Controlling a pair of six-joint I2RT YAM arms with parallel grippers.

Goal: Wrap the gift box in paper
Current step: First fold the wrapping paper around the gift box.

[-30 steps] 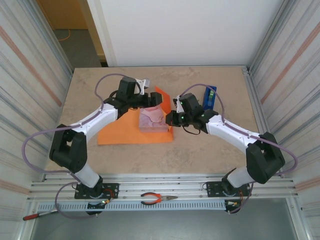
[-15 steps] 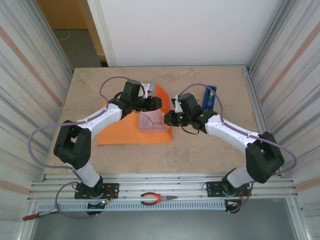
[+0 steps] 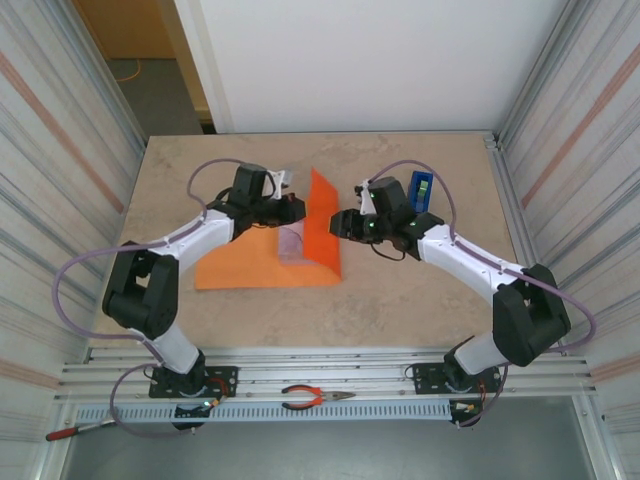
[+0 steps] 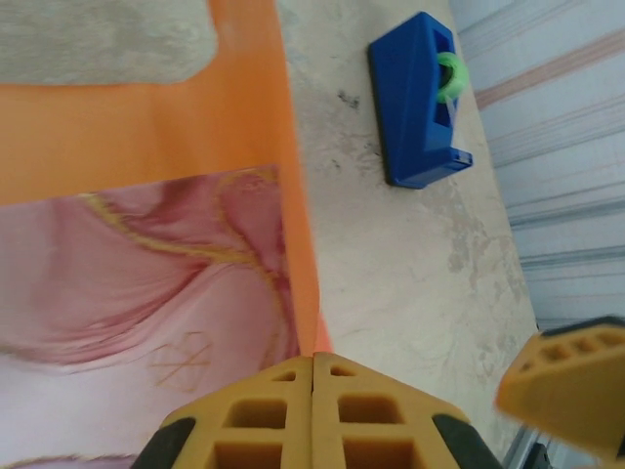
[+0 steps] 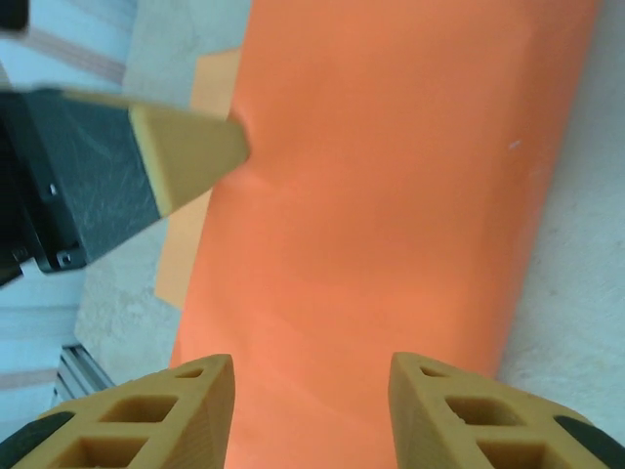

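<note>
While L fingers (image 4: 264,430) pinch paper (image 4: 244,127) edge, R fingers (image 5: 166,410) gape.

Part of the paper (image 3: 255,265) lies flat on the table (image 3: 420,300). Its right part rises as a flap that stands between the left tool (image 3: 297,208) and the right tool (image 3: 338,222). The box (image 3: 291,241) sits on the paper just nearward of the left tool, on that tool's side of the flap. The right tool is close on the flap's other side. The flap's edge runs into the left tool's closed tips. The dispenser (image 3: 420,192) stands on the table right of the right tool and a little farther back, well apart from the paper. Pliers (image 3: 315,398) lie on the rail (image 3: 400,385) at the near edge, between the arm bases.
</note>
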